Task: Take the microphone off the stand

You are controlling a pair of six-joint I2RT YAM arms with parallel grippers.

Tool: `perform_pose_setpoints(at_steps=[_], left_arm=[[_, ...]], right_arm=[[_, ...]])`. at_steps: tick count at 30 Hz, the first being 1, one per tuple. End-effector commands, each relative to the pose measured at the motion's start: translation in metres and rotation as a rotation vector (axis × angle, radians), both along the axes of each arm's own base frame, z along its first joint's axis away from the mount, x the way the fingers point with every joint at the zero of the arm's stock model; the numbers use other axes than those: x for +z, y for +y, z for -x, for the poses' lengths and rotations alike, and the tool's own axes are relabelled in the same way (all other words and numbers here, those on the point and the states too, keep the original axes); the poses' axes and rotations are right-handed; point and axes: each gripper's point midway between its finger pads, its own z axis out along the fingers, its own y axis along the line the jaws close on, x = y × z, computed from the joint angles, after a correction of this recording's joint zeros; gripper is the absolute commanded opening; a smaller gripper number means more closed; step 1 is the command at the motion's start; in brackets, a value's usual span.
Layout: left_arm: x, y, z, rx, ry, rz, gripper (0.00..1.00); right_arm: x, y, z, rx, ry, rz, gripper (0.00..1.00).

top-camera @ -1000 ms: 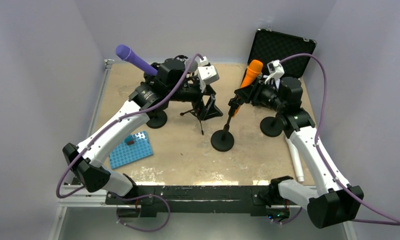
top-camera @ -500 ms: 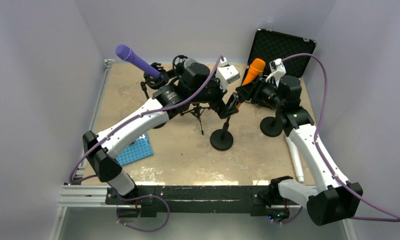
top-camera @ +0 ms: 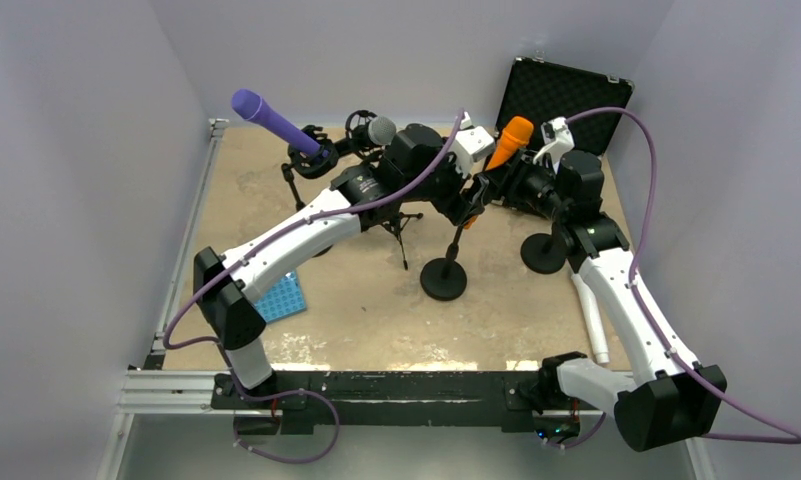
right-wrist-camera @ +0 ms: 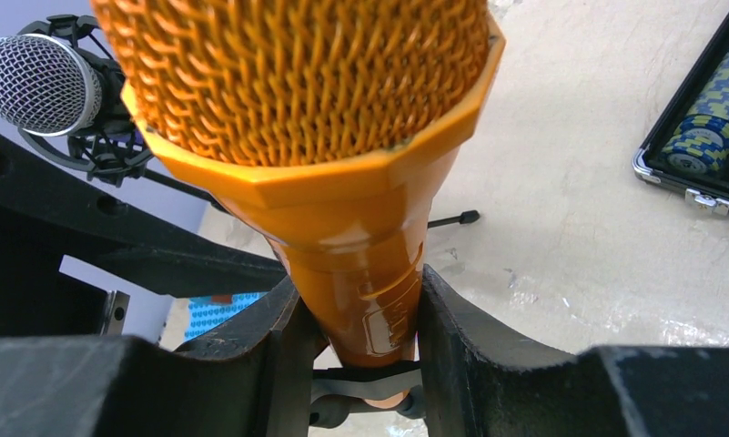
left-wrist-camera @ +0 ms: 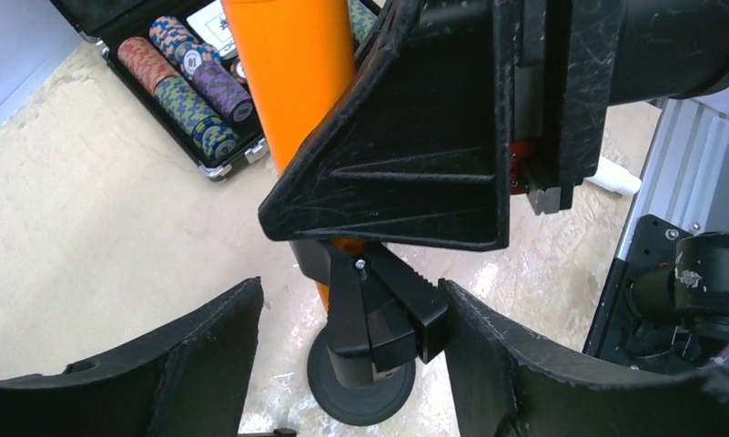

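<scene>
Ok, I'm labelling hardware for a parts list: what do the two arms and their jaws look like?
Both the left arm and right arm have white link shells with black joint housings. A purple cable loops along each. The jaws are matte black, wedge-shaped plastic, scuffed in the wrist views. A white camera block sits at each wrist.

Soft, even light is coming from overhead in the top view, brightening the tan table (top-camera: 376,300) at mid-frame and throwing only faint, short shadows, while the left and right edges of the frame are looking duller. In the right wrist view the orange microphone (right-wrist-camera: 342,209) is showing crisp mesh at the top and a pale sheen at lower centre — the near foreground along the bottom edge is blurring. In the left wrist view, glare is gleaming off the table at lower centre, and the dark foreground is losing detail.
</scene>
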Motion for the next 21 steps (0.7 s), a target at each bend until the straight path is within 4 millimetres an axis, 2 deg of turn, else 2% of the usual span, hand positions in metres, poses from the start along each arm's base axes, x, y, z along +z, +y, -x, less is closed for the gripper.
perform_pose_setpoints(at_steps=[1,5,10,12,15,18,19,21], left_arm=[[0.02,-0.006,-0.006,0.018,-0.021,0.042,0.72],[0.017,-0.008,-0.005,0.016,0.002,0.045,0.74],[0.009,-0.006,-0.007,0.027,0.011,0.019,0.71],[0.007,-0.008,-0.005,0.007,0.018,0.018,0.57],[0.005,-0.011,-0.001,-0.018,0.033,0.018,0.27],[0.002,-0.011,0.004,-0.042,0.05,0.011,0.05],[0.001,-0.01,0.006,-0.049,0.055,0.007,0.0],[0.0,-0.009,0.011,-0.07,0.067,0.004,0.0]], right_arm=[[-0.027,0.002,0.012,0.006,0.131,0.0,0.0],[-0.031,0.001,0.012,-0.001,0.144,0.005,0.0],[-0.031,0.004,0.011,0.012,0.145,-0.003,0.0],[-0.031,0.004,0.011,0.014,0.148,-0.003,0.0],[-0.03,0.003,0.01,0.008,0.145,0.0,0.0],[-0.028,0.0,0.009,-0.002,0.132,0.014,0.0],[-0.027,0.0,0.009,-0.002,0.127,0.018,0.0],[-0.02,-0.002,0.006,-0.007,0.104,0.031,0.0]])
